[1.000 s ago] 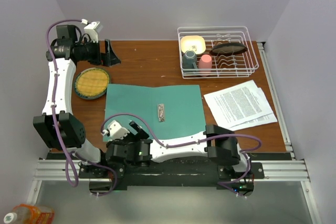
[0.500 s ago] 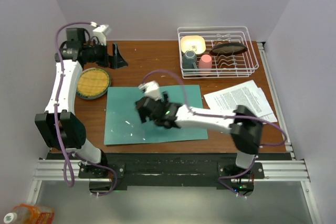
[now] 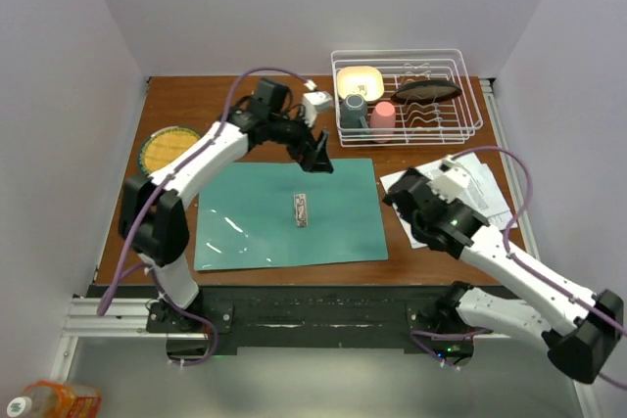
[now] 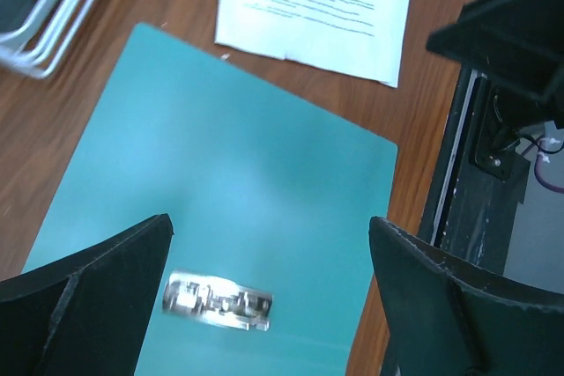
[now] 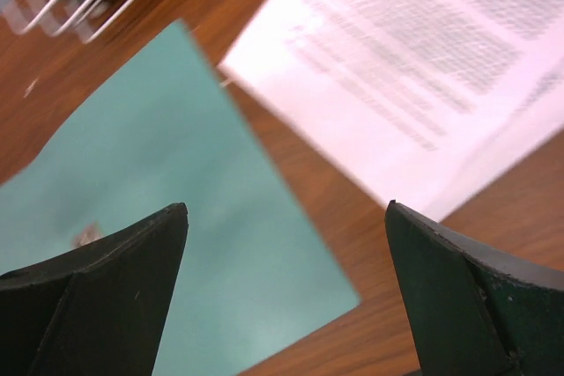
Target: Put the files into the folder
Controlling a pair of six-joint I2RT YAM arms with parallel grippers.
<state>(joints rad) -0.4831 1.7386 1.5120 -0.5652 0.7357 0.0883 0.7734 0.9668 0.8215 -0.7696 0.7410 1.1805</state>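
Two claws were held spread wide and empty, with nothing touched by either. The folder (image 3: 255,227) was laid flat at the middle of the wooden surface (image 3: 324,181), apparently opened out, with a small metal fastener (image 3: 302,210) exposed at its centre. This lay was judged to leave a bare teal leaf ready to receive paper. The files (image 3: 460,193) were found outside it, as a loosely fanned stack of printed sheets on the bare wood just beside the folder's right edge. A narrow strip of wood could be seen between them in the right wrist view. The left claw (image 3: 318,159) was poised over the folder's far edge with its fingers aimed down at the card. It was judged to be placed there so that the folder could be steadied or pinned while sheets were brought across. The right claw (image 3: 404,210) was hung above the gap between the folder's right edge and the nearest corner of the files, with both caught between its fingers in its own view. That station was judged to suit a reach for the sheets. A wide spread was thought fitting because thin paper lying flat offers no raised edge to be pinched. A wire dish rack (image 3: 475,105) at the far right and a round woven mat (image 3: 167,151) at the far left were set close by the folder.
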